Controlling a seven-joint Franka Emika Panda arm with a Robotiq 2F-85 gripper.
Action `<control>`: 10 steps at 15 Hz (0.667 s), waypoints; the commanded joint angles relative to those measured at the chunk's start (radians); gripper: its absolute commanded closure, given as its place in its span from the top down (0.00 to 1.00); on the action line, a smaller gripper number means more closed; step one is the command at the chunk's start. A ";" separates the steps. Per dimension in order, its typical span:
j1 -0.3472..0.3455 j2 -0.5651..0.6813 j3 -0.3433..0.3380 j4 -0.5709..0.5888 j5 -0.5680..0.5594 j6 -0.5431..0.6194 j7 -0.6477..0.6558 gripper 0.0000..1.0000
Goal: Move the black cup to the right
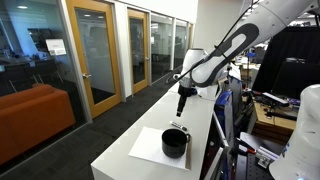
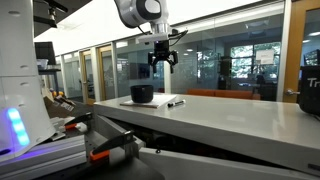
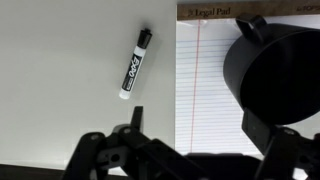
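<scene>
The black cup [image 1: 175,142] is short, wide and matte. It stands on a white lined legal pad [image 1: 150,148] on the long white table, and shows in both exterior views [image 2: 142,94]. In the wrist view the cup [image 3: 275,75] fills the right side, on the pad [image 3: 205,85]. My gripper [image 1: 181,101] hangs well above the table, higher than the cup and apart from it [image 2: 160,56]. Its fingers [image 3: 195,125] are spread open and hold nothing, with the pad showing between them.
A black-and-white marker [image 3: 134,63] lies on the table beside the pad, also seen in an exterior view [image 2: 176,101]. The white table [image 1: 130,160] is narrow, with its edges close to the pad. Lab equipment [image 1: 270,110] stands beside it.
</scene>
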 commanded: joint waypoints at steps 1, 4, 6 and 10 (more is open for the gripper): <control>-0.035 -0.001 0.036 0.001 -0.004 -0.002 0.005 1.00; -0.029 0.017 0.055 -0.025 0.010 0.026 0.003 1.00; -0.019 0.030 0.082 -0.045 0.027 0.043 -0.009 1.00; -0.018 0.066 0.139 -0.080 0.041 0.090 -0.023 1.00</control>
